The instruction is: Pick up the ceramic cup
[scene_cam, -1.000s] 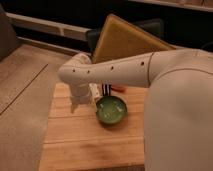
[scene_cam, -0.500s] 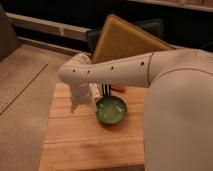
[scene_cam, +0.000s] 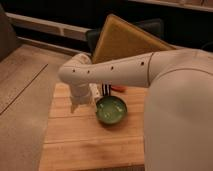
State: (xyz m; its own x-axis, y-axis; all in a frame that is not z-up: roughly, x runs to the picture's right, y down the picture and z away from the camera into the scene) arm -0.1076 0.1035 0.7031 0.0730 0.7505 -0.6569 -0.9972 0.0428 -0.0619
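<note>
The ceramic cup (scene_cam: 111, 110) is a small round green glazed bowl-like cup with a darker rim. It stands upright on the wooden table (scene_cam: 90, 147), near its middle. My white arm reaches in from the right, bends at the left and comes down just left of the cup. The gripper (scene_cam: 79, 104) is at the lower end of that wrist, well above the table and left of the cup in the view. It is seen from behind and mostly covered by the wrist.
A slim white object (scene_cam: 94, 91) and a dark striped item (scene_cam: 106, 89) stand just behind the cup. A large tan square board (scene_cam: 125, 40) leans at the back. The table's left edge drops to a grey floor (scene_cam: 22, 100).
</note>
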